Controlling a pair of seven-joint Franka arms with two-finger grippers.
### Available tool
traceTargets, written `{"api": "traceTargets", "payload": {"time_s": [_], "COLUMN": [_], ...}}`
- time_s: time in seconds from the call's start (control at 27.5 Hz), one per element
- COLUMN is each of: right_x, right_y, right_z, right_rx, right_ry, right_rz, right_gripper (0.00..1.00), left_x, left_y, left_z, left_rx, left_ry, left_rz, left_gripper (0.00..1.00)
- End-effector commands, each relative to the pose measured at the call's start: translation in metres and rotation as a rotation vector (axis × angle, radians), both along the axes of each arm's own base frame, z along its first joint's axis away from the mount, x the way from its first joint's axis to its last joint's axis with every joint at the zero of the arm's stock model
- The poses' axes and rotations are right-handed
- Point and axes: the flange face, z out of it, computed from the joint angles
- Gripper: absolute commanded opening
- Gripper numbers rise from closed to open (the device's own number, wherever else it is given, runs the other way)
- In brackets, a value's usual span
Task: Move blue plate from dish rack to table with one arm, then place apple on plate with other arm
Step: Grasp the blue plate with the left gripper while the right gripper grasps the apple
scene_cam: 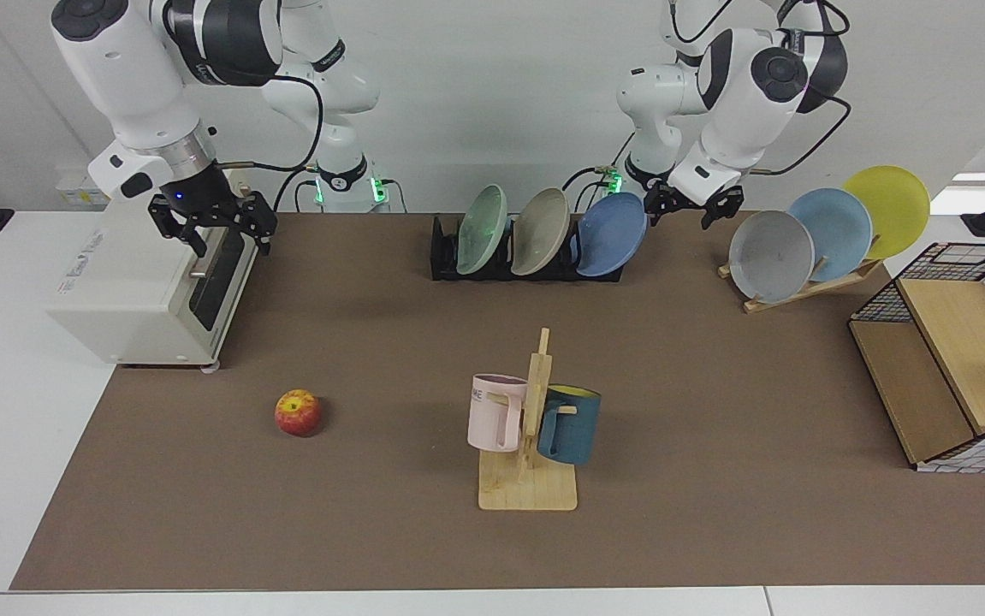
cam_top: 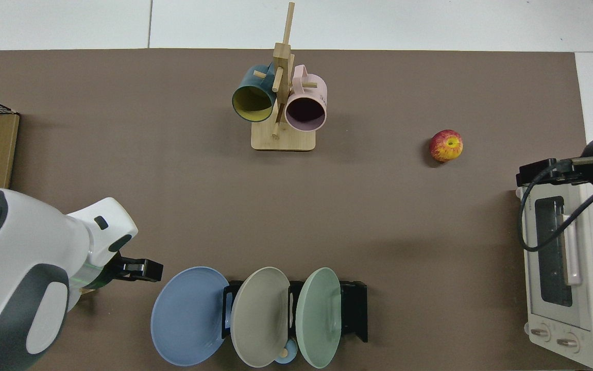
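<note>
Facing view: left gripper (scene_cam: 694, 209), jaws apart & empty, is hanging just beside the blue plate (scene_cam: 613, 233) leaning in the dish rack (scene_cam: 526, 257) w/ 2 other plates; I'd say it should be pinching the rim's top edge & lifting straight up, clear of the dividers. Right gripper (scene_cam: 211, 224), open too, is waiting over the toaster oven (scene_cam: 150, 282), apple (scene_cam: 298, 412) sitting well apart on the counter (scene_cam: 372, 530). Top view: 3 plates in rack, 2 mugs on 1 wooden tree (cam_top: 282, 77), 1 apple.

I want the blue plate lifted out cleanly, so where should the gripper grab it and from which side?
Probably the blue plate's upper rim, from the side where the left gripper hovers: it leans on edge at the dish rack's end, its face clear, the beige plate behind it.
</note>
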Motion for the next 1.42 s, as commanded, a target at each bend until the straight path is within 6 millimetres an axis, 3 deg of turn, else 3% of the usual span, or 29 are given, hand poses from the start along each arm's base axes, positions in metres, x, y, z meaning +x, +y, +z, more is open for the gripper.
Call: {"api": "traceTargets", "payload": {"time_s": [0.0, 0.18, 0.33, 0.44, 0.65, 0.87, 0.94, 1.09, 1.16, 1.38], "right_x": [-0.007, -0.003, 0.003, 0.008, 0.039, 0.063, 0.073, 0.085, 0.09, 0.102], "right_y": [0.001, 0.002, 0.016, 0.018, 0.019, 0.018, 0.018, 0.019, 0.019, 0.044], "right_z": [-0.016, -0.033, -0.05, -0.064, -0.08, -0.115, -0.125, -0.15, -0.161, -0.199], "right_rx": [-0.011, -0.012, -0.011, -0.011, -0.002, -0.005, -0.008, -0.011, -0.011, -0.013], "right_ry": [0.0, -0.014, -0.028, -0.035, -0.054, -0.036, -0.051, -0.068, -0.076, -0.082], "right_rz": [0.002, 0.002, 0.024, 0.007, -0.004, -0.006, -0.005, -0.003, -0.004, 0.024], "right_gripper": [1.0, 1.0, 1.0, 1.0, 1.0, 1.0, 1.0, 1.0, 1.0, 1.0], "left_x": [-0.033, -0.049, -0.063, -0.067, -0.071, -0.079, -0.08, -0.079, -0.076, -0.064], "left_y": [-0.006, -0.019, -0.03, -0.043, -0.051, -0.074, -0.077, -0.08, -0.081, -0.082], "left_z": [-0.035, -0.064, -0.077, -0.077, -0.075, -0.073, -0.072, -0.07, -0.066, -0.041], "left_rx": [-0.008, -0.021, -0.005, 0.001, 0.013, 0.049, 0.054, 0.047, 0.041, 0.025], "left_ry": [-0.033, 0.021, 0.045, 0.043, 0.041, 0.036, 0.036, 0.043, 0.046, 0.031], "left_rz": [-0.023, -0.032, -0.057, -0.072, -0.077, -0.076, -0.073, -0.07, -0.067, -0.067], "left_gripper": [1.0, 1.0, 1.0, 1.0, 1.0, 0.99, 0.85, 0.22, 0.03, 0.0]}}
